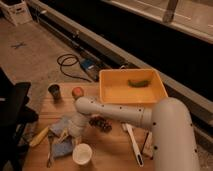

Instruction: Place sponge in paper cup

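A white paper cup [82, 154] stands upright near the table's front edge. A blue sponge [61, 128] lies on the wooden table [112, 150] just left of and behind the cup, with more blue material [63, 148] beside it. My white arm reaches from the lower right across the table. My gripper [71, 131] is low over the blue sponge, just behind and left of the cup. The gripper partly hides the sponge.
A yellow bin [118, 95] holding a green object [138, 82] stands at the back right. A dark cup [54, 91] and an orange object [77, 92] stand at the back left. A dark cluster [101, 124], a white utensil [133, 143] and a yellow item [39, 136] lie on the table. A black chair [12, 112] is on the left.
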`<state>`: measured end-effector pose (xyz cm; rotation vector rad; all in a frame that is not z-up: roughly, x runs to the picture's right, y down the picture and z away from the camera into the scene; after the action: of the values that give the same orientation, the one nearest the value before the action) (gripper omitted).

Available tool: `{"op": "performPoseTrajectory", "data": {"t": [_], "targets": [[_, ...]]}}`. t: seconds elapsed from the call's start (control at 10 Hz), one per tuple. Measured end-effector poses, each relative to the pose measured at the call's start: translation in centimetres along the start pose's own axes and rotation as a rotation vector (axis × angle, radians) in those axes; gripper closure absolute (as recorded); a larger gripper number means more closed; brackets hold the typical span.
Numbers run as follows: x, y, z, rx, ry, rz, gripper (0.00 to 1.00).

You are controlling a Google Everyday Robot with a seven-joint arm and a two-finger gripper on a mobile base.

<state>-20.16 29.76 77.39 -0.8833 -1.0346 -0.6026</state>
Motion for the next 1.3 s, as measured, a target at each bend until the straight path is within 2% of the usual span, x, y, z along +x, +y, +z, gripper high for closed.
{"op": "performPoseTrajectory", "data": {"t": [0.5,0.8,1.3], "targets": [[-0.2,0.1,-0.2,-0.006,0.006,-0.004,1.00],[-2.1,-0.2,-2.4,-0.003,0.002,0.001,1.00],[-2.4,-0.2,-2.7,-0.004,0.005,0.002,1.00]]}}
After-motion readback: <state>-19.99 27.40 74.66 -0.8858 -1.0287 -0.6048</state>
